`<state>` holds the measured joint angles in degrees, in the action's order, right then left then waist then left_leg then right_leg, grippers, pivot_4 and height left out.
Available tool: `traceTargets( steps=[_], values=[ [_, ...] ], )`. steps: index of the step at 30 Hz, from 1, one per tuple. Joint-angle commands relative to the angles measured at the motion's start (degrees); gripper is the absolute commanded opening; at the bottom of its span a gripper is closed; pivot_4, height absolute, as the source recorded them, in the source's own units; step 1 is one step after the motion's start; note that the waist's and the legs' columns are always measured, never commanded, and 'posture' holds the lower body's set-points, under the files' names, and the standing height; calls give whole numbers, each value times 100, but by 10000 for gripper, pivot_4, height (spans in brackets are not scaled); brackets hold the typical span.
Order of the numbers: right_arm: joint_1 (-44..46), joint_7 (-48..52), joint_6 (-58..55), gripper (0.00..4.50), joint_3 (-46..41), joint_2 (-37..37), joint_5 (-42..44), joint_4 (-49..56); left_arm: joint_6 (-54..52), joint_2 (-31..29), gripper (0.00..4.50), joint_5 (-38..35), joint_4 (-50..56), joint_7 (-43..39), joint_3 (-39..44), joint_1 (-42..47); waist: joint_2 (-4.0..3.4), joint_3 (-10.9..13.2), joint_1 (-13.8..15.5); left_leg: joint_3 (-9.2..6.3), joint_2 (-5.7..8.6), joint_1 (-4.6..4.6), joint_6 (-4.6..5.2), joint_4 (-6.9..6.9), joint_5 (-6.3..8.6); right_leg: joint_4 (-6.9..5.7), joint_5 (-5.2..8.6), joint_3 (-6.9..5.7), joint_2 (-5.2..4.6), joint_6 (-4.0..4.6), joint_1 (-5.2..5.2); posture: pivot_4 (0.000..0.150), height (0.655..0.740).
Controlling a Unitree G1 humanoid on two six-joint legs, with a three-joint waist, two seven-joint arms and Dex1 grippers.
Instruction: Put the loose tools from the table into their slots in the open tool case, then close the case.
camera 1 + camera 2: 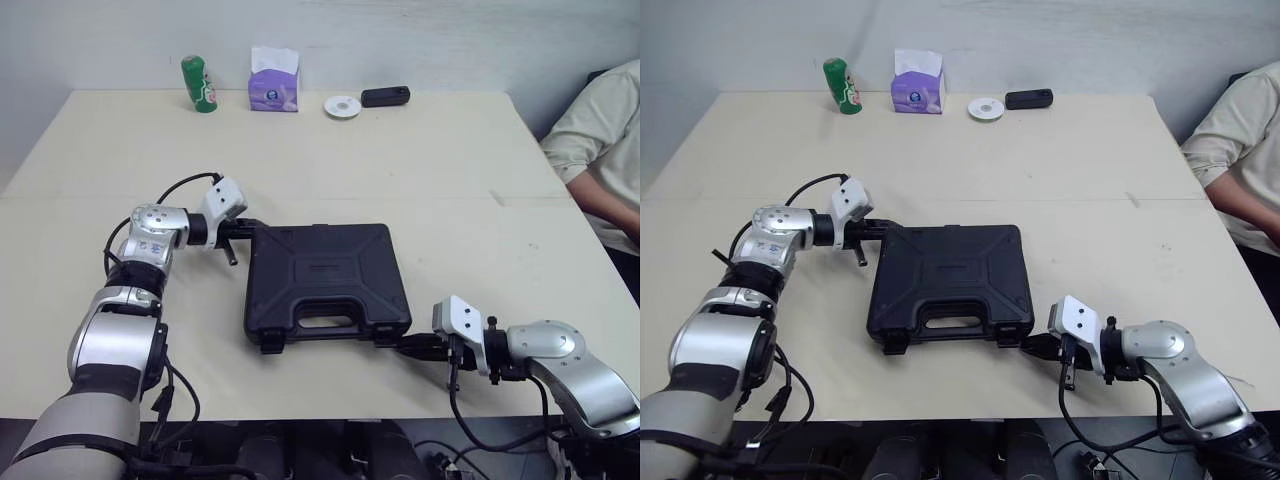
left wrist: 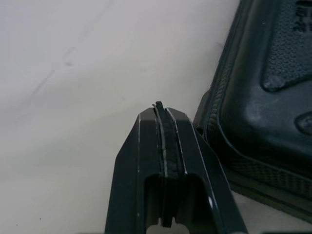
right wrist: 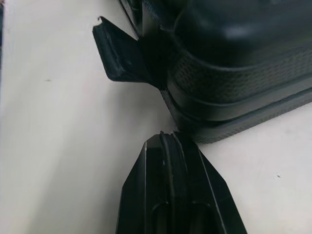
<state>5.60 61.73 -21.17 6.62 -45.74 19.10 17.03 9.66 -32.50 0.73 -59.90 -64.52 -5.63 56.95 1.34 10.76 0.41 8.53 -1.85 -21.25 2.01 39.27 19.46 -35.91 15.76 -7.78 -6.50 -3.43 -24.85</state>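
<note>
Case point(image 1: 325, 275) lies shut on the worktop point(image 1: 450, 170); left tool point(image 2: 163, 108), fingers pressed together, at its 10 o'clock corner, right tool point(image 3: 168, 139), likewise closed, at 4 o'clock.

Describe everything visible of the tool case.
The tool case is black, plastic by its look, with a textured lid and a moulded handle on the side toward the robot. It lies flat on the table, lid up. A latch sticks out unfastened. The left gripper sits at its far left corner, the right gripper at its near right corner, both shut.
</note>
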Motion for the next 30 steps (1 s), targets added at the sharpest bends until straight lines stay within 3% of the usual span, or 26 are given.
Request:
traceTargets(
  steps=[1, 6, 12, 18, 23, 27, 30],
  values=[
    [253, -40, 247, 0, -38, 91, -68, 53, 36, -7, 340, -57, 615, -675, -160, -352, 0, 0, -33, 0, 3, 0, 1, 0, -1, -2, 0, 0, -2, 0, 0, 1500, 7316],
    [520, -110, 535, 0, 66, 99, -465, -377, -601, -357, 340, -367, 2017, -1222, -99, -1096, 0, 0, -72, -6, 0, -1, 1, 4, 0, -1, 0, 8, -3, 0, 5, 1500, 7316],
    [458, -98, 668, 0, -38, -1, -607, -594, -1232, -637, 340, -624, 3179, -1234, 39, -1739, 0, 0, -62, -8, -1, 2, 0, 5, -2, -3, 0, 15, -4, 0, 12, 1500, 7316],
    [-93, -143, 510, 0, -614, -303, -427, -281, -1790, -932, 340, -860, 3873, -1193, 200, -1923, 0, 0, -11, -15, 2, 0, 2, 6, 0, 1, 0, 9, -8, 0, 17, 1500, 7316],
    [-799, -378, 192, 0, -1494, -465, -153, 169, -3133, -1146, 340, -1609, 4624, -1416, 476, -1567, 0, 0, -5, -17, 2, 2, 3, 7, 0, 1, 0, 9, -7, 0, 22, 1500, 7316],
    [-1067, -760, -205, 0, -1967, -237, 130, 484, -3921, -273, 340, -2174, 4995, -1008, 357, -768, 1, 0, 79, -20, 4, 3, 4, 14, -2, -2, -1, 9, -5, -2, 28, 1500, 7316],
    [-971, -998, -396, 0, -1930, -95, 182, 584, -3635, 338, 340, -1931, 4734, -841, -14, -400, -1, -1, 90, -19, 5, 5, 7, 25, 0, -1, -5, 15, 0, -9, 33, 1500, 7316]
  ],
)
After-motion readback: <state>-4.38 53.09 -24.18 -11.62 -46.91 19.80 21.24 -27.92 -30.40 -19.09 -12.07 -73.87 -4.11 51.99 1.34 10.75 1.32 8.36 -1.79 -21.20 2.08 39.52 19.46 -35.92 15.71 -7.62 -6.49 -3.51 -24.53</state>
